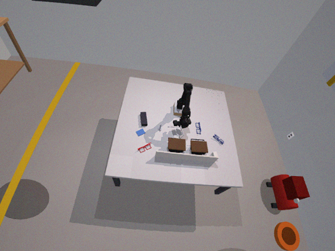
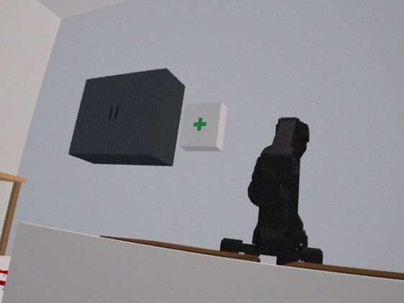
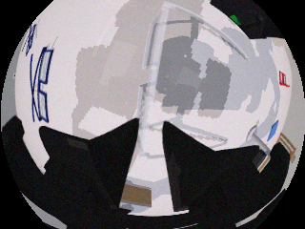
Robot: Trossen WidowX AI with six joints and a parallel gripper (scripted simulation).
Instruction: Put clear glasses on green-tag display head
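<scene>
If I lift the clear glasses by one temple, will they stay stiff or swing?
The clear glasses look thin-framed and light: likely easy to lift, easy to knock. The part running between the open gripper's fingers is the front; held by one temple instead, it would probably twist or droop. Pushed, they'd likely slide, not roll.
</scene>
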